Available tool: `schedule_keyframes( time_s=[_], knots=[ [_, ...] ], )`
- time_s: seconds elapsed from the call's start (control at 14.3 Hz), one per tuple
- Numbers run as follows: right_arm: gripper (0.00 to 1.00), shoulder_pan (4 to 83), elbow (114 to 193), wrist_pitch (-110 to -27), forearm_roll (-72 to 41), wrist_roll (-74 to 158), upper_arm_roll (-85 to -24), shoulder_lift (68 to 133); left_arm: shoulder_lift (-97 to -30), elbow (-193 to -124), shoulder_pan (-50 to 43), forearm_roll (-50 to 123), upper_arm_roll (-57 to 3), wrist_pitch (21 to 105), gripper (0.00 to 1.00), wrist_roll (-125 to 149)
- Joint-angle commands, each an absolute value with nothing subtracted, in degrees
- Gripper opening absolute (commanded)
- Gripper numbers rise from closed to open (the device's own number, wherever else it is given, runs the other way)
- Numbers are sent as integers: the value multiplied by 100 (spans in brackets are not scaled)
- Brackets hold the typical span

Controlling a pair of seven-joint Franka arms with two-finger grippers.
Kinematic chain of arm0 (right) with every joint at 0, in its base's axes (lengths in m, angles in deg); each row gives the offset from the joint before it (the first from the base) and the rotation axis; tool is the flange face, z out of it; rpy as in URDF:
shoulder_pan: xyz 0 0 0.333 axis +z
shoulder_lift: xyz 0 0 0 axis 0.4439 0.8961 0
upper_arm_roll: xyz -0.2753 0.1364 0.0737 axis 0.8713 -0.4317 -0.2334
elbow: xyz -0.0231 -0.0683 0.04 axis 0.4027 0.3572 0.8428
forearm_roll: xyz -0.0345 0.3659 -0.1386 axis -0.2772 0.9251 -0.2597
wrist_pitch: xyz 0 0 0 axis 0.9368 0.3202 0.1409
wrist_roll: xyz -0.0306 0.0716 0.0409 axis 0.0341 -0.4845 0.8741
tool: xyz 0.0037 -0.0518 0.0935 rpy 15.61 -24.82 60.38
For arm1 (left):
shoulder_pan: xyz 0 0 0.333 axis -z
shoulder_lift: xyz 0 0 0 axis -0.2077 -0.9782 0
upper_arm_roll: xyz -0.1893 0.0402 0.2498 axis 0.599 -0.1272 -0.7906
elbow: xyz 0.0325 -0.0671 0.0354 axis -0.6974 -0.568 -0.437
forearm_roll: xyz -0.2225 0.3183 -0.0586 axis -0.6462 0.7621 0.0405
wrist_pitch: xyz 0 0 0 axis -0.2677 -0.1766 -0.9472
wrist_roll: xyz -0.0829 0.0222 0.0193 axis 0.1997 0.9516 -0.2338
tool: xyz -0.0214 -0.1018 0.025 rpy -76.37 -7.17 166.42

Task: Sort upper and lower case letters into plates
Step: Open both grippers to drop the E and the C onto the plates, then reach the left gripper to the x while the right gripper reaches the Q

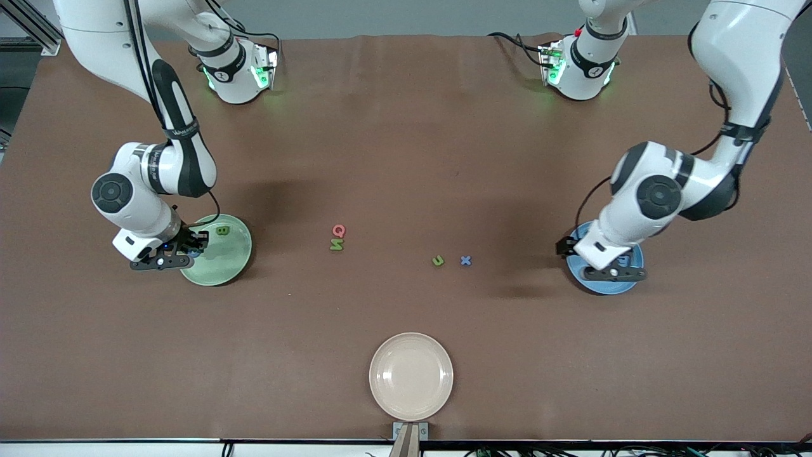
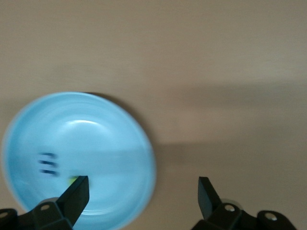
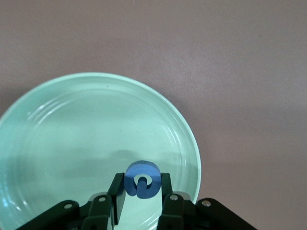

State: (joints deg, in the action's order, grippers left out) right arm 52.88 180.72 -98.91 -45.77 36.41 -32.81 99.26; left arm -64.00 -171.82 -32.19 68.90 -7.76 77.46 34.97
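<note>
My right gripper (image 1: 189,250) hangs low over the pale green plate (image 1: 223,266), shut on a blue letter. The plate fills the lower left of the right wrist view (image 3: 72,129). A green B (image 1: 222,230) lies in that plate. My left gripper (image 1: 614,274) is open and empty over the edge of the blue plate (image 1: 596,285). In the left wrist view that plate (image 2: 96,134) holds a blue m (image 2: 47,163) and a small green letter (image 2: 72,179), partly hidden by a finger. A red-pink Q (image 1: 339,230), green N (image 1: 336,245), green u (image 1: 438,260) and blue x (image 1: 466,259) lie mid-table.
A cream-beige plate (image 1: 411,376) sits empty near the table edge closest to the front camera. The two arm bases stand along the table edge farthest from that camera.
</note>
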Motion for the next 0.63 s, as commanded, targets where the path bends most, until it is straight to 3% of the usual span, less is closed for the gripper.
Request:
schedule_keyframes(
  time_s=[0.0, 0.14, 0.21, 0.28, 0.35, 0.42, 0.56],
  knots=[
    [1, 5140, 18110, -9972, -4439, 3590, -3371, 10014, -6842, -16758, -2529, 6985, -783, 7644, 100, 4597],
    [2, 5140, 18118, -9963, -4421, 3598, -3380, 10067, -7176, -16433, -2115, 7098, -800, 7653, 100, 5056],
    [8, 5149, 18118, -9928, -4421, 3598, -3380, 10067, -7334, -16275, -1965, 7247, -800, 7653, 100, 5171],
    [26, 5149, 18110, -9911, -4421, 3607, -3380, 10067, -7492, -16117, -1833, 7353, -800, 7653, 100, 5216],
    [72, 5149, 18110, -9919, -4421, 3607, -3380, 10067, -7668, -15941, -1684, 7432, -800, 7653, 100, 5225],
    [100, 5149, 18110, -9911, -4421, 3607, -3380, 10067, -7792, -15800, -1561, 7433, -809, 7653, 100, 5216],
    [100, 5167, 18083, -9876, -4421, 3625, -3380, 10059, -8038, -15510, -1288, 7424, -914, 7653, 100, 5216]
  ],
)
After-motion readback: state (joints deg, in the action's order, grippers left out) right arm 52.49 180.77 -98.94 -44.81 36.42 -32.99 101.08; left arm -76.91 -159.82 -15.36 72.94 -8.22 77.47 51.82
